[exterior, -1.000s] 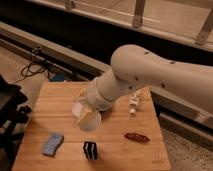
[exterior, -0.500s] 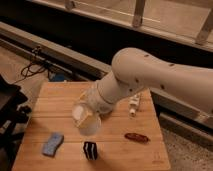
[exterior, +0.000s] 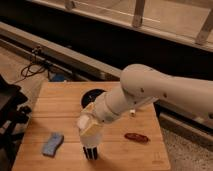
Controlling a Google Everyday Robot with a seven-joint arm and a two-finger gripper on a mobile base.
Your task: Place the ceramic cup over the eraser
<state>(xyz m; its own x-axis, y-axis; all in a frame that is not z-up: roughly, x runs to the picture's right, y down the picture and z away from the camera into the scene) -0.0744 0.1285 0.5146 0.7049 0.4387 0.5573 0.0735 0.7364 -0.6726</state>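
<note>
The pale cream ceramic cup [exterior: 91, 134] hangs mouth-down in my gripper [exterior: 86, 125] at the end of the white arm, near the front of the wooden table [exterior: 60, 110]. The gripper is shut on the cup. The eraser [exterior: 90, 152], a small black block with pale stripes, stands right beneath the cup. The cup's rim is at the eraser's top; I cannot tell whether they touch. The eraser's lower part still shows below the rim.
A flat black round dish [exterior: 95, 94] lies at the back of the table, partly behind the arm. A blue sponge [exterior: 52, 143] lies front left. A reddish-brown oblong object [exterior: 135, 136] lies to the right, and a small white thing [exterior: 132, 114] sits by the arm.
The arm has carried the cup a little way, mostly down, toward the eraser.
</note>
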